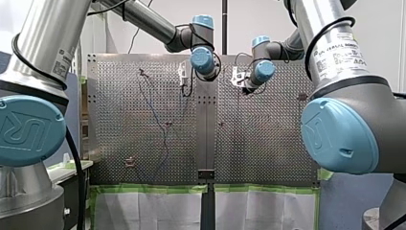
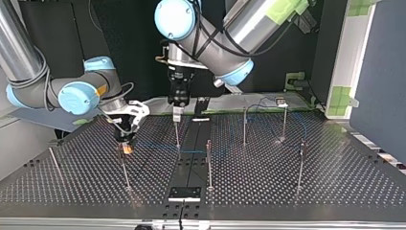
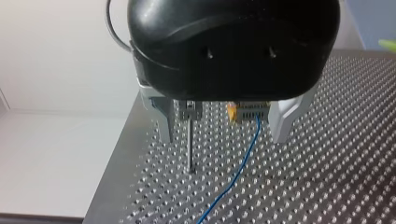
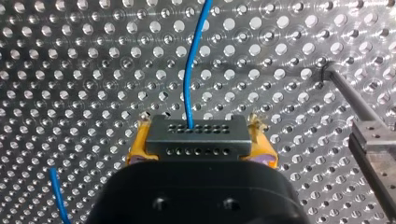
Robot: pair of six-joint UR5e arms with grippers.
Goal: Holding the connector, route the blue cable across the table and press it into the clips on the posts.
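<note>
The connector [image 4: 195, 136], blue cable [image 4: 190, 70] attached, is pinched by the right hand [image 4: 200, 142]; the left hand [image 3: 222, 138] is held spread above a post [image 3: 189, 144].

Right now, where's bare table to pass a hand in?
Top view: bare near strip between the centre post and the right-hand post, plus the corner beyond it. Crowded around my right gripper, its connector and the blue cable mid-table.

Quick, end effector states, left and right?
Left end effector: open, holding nothing.
Right end effector: closed on the connector.
</note>
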